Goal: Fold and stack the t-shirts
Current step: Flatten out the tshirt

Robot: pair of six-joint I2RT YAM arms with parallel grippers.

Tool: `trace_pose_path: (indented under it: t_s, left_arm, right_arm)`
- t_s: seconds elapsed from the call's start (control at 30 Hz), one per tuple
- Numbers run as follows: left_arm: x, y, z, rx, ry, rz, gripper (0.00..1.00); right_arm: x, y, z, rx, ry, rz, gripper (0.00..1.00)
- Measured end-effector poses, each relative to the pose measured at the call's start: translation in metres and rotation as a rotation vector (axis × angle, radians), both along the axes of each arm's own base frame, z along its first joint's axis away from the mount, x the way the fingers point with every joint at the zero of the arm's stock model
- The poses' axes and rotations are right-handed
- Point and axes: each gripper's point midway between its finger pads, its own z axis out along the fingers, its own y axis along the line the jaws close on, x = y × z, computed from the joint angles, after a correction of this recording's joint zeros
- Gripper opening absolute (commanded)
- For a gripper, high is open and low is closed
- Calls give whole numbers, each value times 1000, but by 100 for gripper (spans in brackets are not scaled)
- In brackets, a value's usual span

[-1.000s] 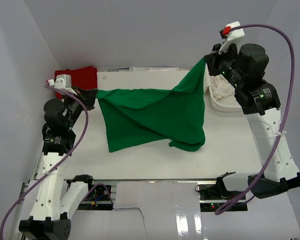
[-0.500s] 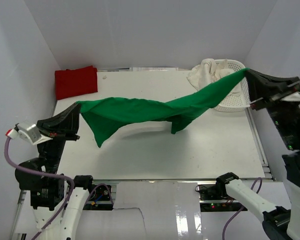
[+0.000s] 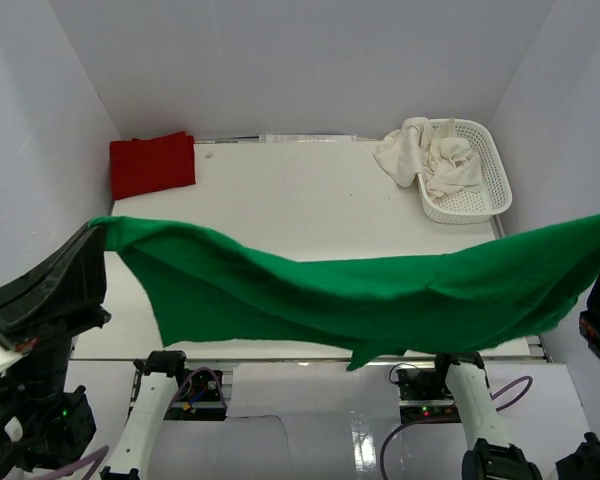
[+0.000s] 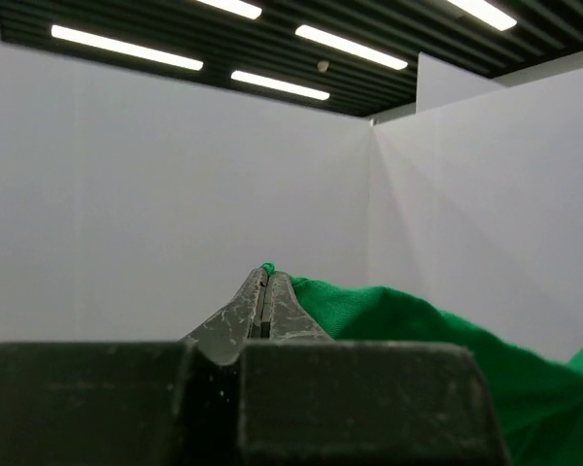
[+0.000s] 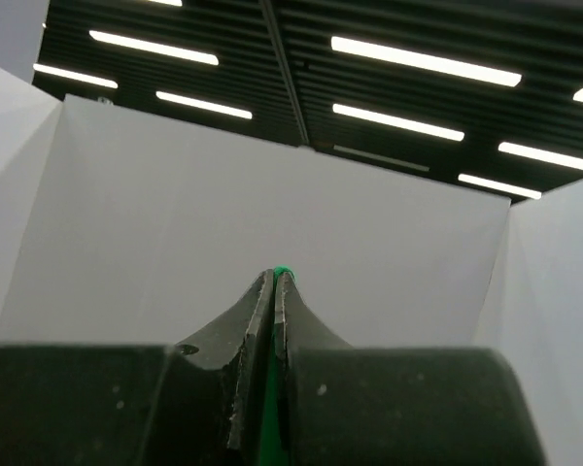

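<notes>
A bright green t-shirt (image 3: 380, 300) hangs stretched in the air across the near side of the table, held by both ends and raised close to the overhead camera. My left gripper (image 3: 97, 230) is shut on its left corner; in the left wrist view the green cloth (image 4: 398, 325) trails off to the right of the closed tips (image 4: 265, 272). The right gripper (image 5: 275, 277) is shut on the other corner, with a green sliver (image 5: 273, 427) pinched between its fingers. A folded red t-shirt (image 3: 152, 164) lies at the back left. Cream-white t-shirts (image 3: 430, 158) are heaped in the basket.
The white mesh basket (image 3: 495, 175) stands at the back right of the white table (image 3: 300, 200). White walls enclose the table on the left, back and right. Both wrist cameras point up at the walls and ceiling lights.
Both arms have lifted and pulled toward the near edge, spreading apart. The green t-shirt went from sagging between the grippers to hanging stretched in the air.
</notes>
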Motion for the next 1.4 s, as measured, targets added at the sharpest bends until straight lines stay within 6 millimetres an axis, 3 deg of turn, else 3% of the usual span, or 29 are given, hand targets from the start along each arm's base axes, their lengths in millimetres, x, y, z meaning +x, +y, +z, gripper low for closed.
trace_pose_path:
  t_s: [0.13, 0.3, 0.4, 0.53, 0.7, 1.0, 1.13, 1.4]
  left_arm:
    - [-46, 2, 27, 1, -124, -2, 0]
    - [-84, 4, 23, -1, -173, -3, 0]
    - [-88, 4, 2, -2, -150, -7, 0]
    - [-69, 2, -33, -8, -65, -11, 0]
    - [-6, 5, -83, -29, 117, 16, 0]
    - [119, 14, -182, -71, 473, 100, 0]
    - [162, 15, -197, -66, 560, 126, 0]
    - [235, 15, -219, -39, 633, 162, 0]
  right_arm:
    - [-46, 20, 11, -33, -135, -9, 8]
    - [-81, 29, 7, -29, -239, 36, 8]
    - [-84, 33, 1, -29, -258, 44, 8]
    - [-66, 34, -6, -27, -231, 48, 8]
    - [0, 24, -33, 1, -97, 56, 8]
    - [172, 3, -117, 36, 353, 112, 8]
    - [241, -14, -163, 82, 539, 112, 8]
    - [332, -28, -221, 114, 743, 153, 8]
